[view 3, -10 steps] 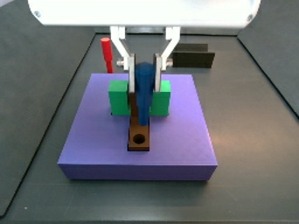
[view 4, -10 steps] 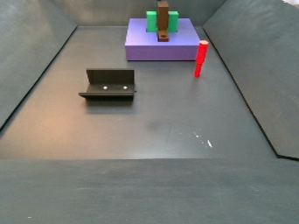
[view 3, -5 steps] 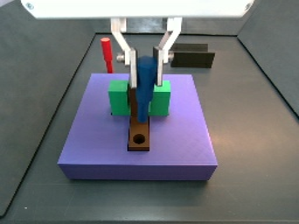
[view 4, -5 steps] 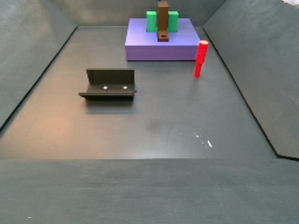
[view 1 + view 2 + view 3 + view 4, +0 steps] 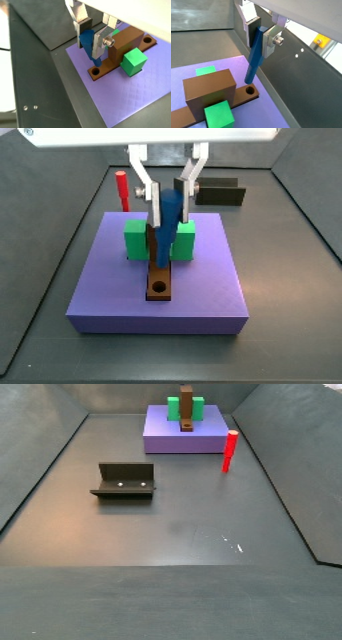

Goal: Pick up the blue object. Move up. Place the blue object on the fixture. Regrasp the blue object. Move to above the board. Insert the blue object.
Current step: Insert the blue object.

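The hand (image 5: 263,31) grips the blue object (image 5: 254,57) near its top — hanging at a tilt, tip just above the board (image 5: 211,95) beside the hole (image 5: 250,91) — poised for insertion.

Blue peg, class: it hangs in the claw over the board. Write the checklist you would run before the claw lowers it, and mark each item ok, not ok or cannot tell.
1. Claw shut on the blue peg: ok.
2. Peg clear of the board, tip in the air: ok, seen in a wrist view.
3. Hole open, nothing in it: ok.
4. Peg tip right over the hole: not ok; in a wrist view it sits beside it, just short.
5. Peg upright: not ok; it leans in both wrist views and in a side view.
6. Green blocks clear of the claw's fingers: cannot tell.
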Tool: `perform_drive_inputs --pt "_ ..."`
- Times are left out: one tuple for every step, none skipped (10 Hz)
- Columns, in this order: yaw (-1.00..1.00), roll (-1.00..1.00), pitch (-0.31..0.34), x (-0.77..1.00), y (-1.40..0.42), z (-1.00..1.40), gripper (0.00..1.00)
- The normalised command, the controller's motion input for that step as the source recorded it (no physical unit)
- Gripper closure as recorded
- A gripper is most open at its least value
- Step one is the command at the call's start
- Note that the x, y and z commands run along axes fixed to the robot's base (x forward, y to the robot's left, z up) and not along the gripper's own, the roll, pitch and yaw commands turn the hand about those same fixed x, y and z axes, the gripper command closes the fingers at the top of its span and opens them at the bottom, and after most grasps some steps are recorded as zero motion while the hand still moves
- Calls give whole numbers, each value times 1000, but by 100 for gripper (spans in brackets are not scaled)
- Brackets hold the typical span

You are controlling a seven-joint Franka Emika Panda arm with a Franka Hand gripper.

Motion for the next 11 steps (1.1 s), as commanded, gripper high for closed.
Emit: perform_drive_inputs --pt "491 -500 -10 0 -77 109 100" --pt "446 -479 -213 0 -43 0 100" --pt "266 -290 -251 0 83 -329 100" --pt "137 -101 -266 -80 -29 -366 100" --pt "446 -263 -299 -134 0 -206 100" --pt "409 -186 -484 0 -217 -11 100" --pt "397 -161 -500 0 -237 -54 100" --pt "380 -164 -500 0 -229 -54 100" --pt "357 -181 -500 0 -206 -34 100" --pt "351 -194 -500 0 -186 -9 100" --pt "400 -376 -361 0 120 0 100"
